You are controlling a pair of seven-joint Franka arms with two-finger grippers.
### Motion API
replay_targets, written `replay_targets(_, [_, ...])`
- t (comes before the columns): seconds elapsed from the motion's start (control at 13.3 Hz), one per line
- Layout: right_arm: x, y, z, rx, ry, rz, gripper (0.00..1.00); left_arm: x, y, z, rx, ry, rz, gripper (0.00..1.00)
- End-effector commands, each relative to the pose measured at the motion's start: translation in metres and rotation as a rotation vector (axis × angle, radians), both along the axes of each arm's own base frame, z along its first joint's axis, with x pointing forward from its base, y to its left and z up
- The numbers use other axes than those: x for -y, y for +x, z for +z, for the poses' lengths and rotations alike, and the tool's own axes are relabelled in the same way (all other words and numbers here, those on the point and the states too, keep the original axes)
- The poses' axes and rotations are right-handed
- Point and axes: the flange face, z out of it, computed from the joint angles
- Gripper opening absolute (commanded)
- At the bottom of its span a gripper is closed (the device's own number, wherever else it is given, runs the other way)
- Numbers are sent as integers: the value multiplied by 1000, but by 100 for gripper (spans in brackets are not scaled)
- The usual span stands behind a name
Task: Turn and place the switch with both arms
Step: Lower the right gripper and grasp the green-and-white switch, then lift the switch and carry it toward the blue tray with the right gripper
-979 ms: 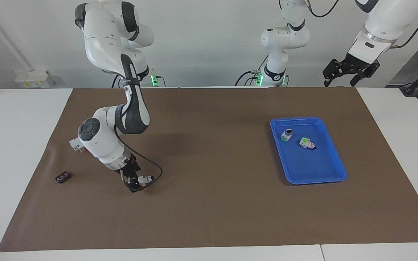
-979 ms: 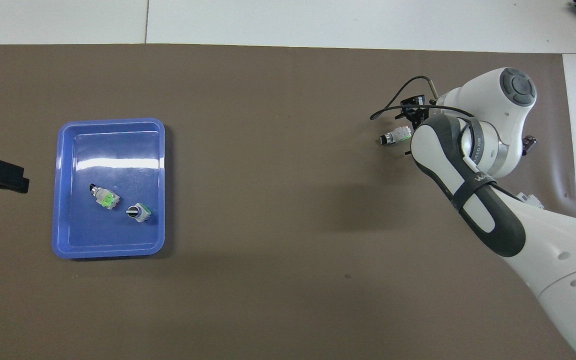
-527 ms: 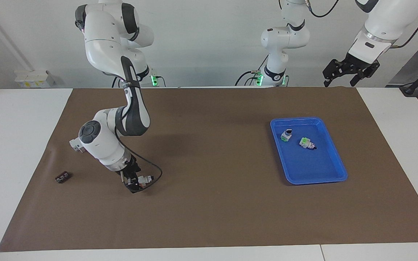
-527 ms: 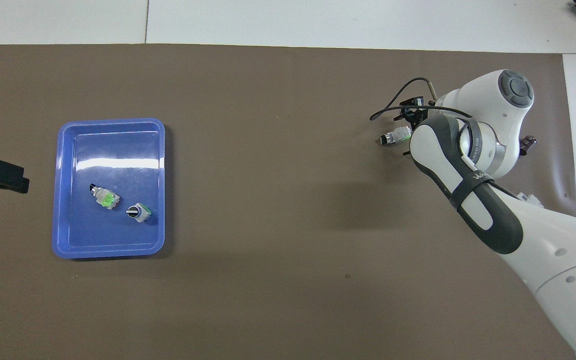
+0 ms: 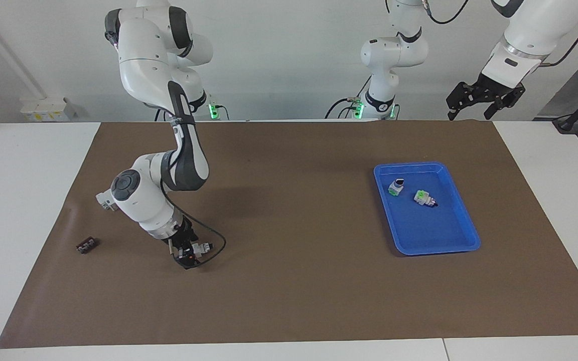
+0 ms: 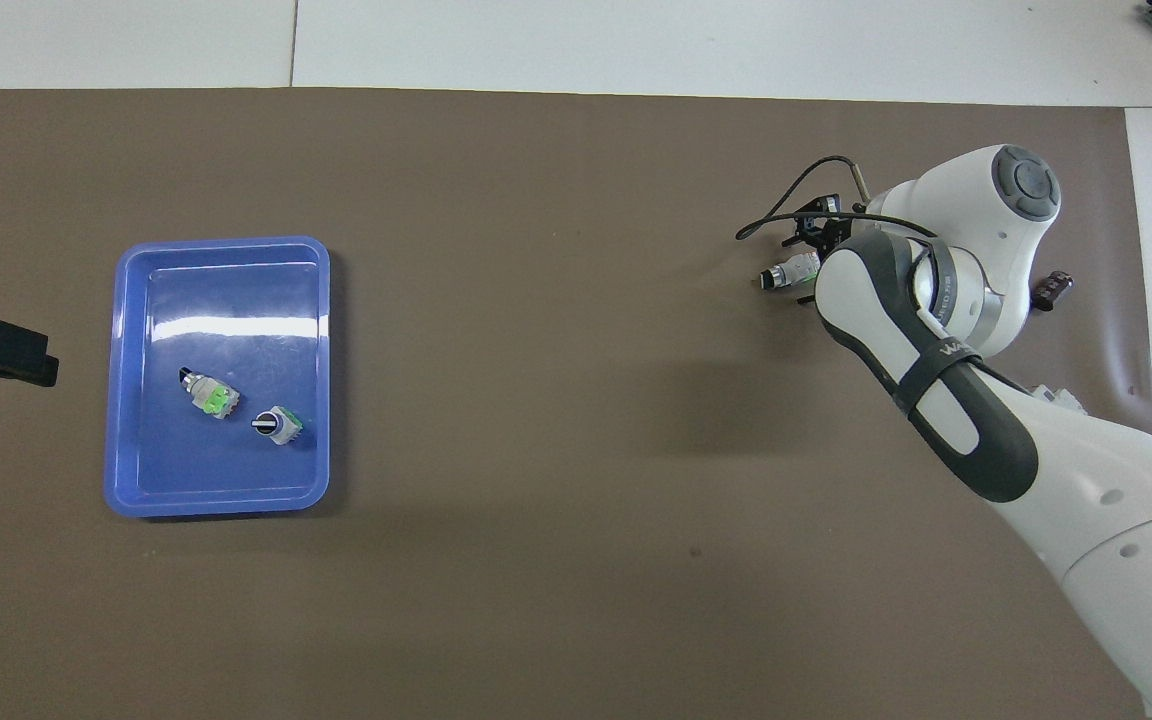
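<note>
- The worktop (image 5: 28, 210) is covered by a brown mat (image 5: 294, 281), on which all the parts are laid out.
- The right arm (image 5: 168, 150) is seen bent low over the mat at its own end of the worktop; the left arm (image 5: 530, 35) is held raised in waiting past the mat's edge at the other end.
- A blue tray (image 5: 449, 248) is set toward the left arm's end, and two white switches with green parts (image 5: 395, 187) (image 5: 423, 197) are seen lying apart inside it.
- The left end effector (image 5: 484, 98) is shown with its fingers spread and nothing between them.
- The right end effector (image 5: 187, 252) is seen low at the mat with the switch (image 5: 201, 247) at its fingertips; whether the part is clamped cannot be told, as the fingers are masked by the wrist in the overhead view.
- The switch (image 6: 789, 274) is placed well apart from the tray, its black cylindrical end pointed toward the tray's end of the worktop.
- The part is judged light, rigid and smooth-sided, so slipping or twisting in a loose pinch is to be expected; the squarer white body is thought the better place to be gripped, with the black end left free for the second arm.
- A small dark block (image 5: 87, 245) is seen lying on the mat beside the right arm, toward the mat's edge.
</note>
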Motion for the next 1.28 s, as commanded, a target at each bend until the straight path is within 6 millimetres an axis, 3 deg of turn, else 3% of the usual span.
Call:
replay_targets(0.0, [3, 1, 1, 4, 72, -29, 0, -2, -9, 1, -7, -13, 4, 100])
replay_targets(0.08, [7, 1, 5, -8, 101, -47, 0, -1, -9, 1, -7, -13, 2, 100])
replay_targets(0.23, [-8, 0, 19, -14, 170, -78, 0, -1, -9, 1, -7, -13, 2, 100])
replay_targets(0.3, [-31, -4, 30, -23, 214, -66, 0, -1, -9, 1, -7, -11, 3, 100])
replay_targets(0.38, [-40, -7, 50, -25, 260, -79, 0, -1, -9, 1, -7, -11, 3, 100])
replay_targets(0.75, [-136, -46, 173, -32, 510, -64, 0, -2, -9, 1, -7, -11, 4, 100])
replay_targets(0.9, [-172, -63, 203, -42, 621, -58, 0, -1, -9, 1, -7, -13, 2, 100])
replay_targets(1.21, [-224, -86, 230, -117, 885, -107, 0, 1, -16, 3, -31, -9, 4, 100])
